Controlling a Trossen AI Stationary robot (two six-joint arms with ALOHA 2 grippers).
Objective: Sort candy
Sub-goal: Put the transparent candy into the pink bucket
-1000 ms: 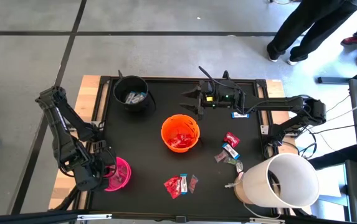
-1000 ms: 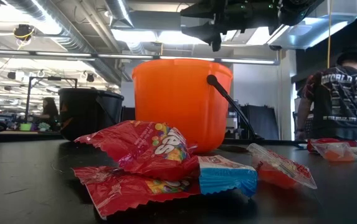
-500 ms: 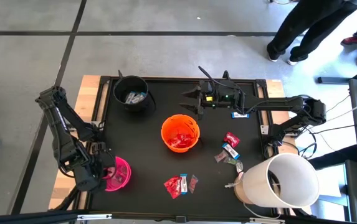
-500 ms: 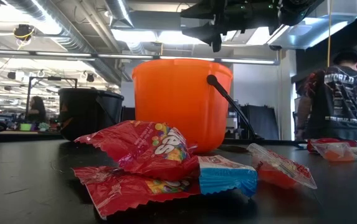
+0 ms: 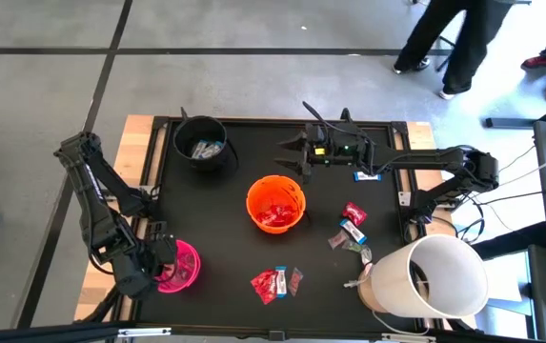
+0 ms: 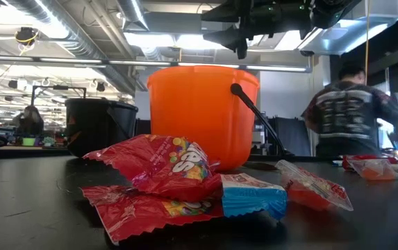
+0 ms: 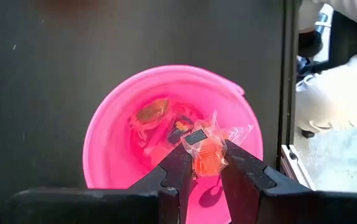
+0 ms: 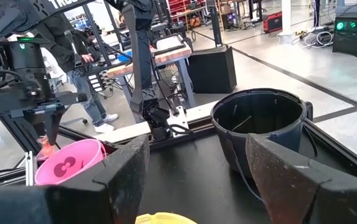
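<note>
My left gripper (image 7: 204, 168) hangs over the pink bucket (image 7: 113, 134) at the table's near left (image 5: 179, 265), shut on an orange sweet in clear wrap (image 7: 207, 151). More orange sweets (image 7: 150, 115) lie in that bucket. My right gripper (image 5: 293, 158) hovers high over the far middle, open, holding nothing. Red packets (image 5: 273, 283) and a blue-and-white bar (image 6: 254, 198) lie flat near the near edge. A second heap (image 5: 351, 232) lies to the right. The orange bucket (image 5: 275, 204) holds red packets; the black bucket (image 5: 202, 143) holds silvery-white wrappers. My left gripper pinches the orange sweet between its two fingers, on the wrapper's lower part (image 7: 205, 163). The fingers point down from above. The sweet is lifted clear over the pink bucket's opening, and its crinkled clear end (image 7: 237, 132) sticks out past the fingertips.
A large white container (image 5: 432, 276) stands at the near right corner, beside the right heap. The orange bucket's black handle (image 6: 258, 118) hangs down its side. A person (image 6: 348, 111) walks in the room beyond the far right edge. Bare black tabletop lies between the pink and orange buckets.
My left gripper has crept a little toward the table's near edge over the pink bucket, still shut on the sweet. The person beyond the far right edge has walked on. My right arm has kept still.
</note>
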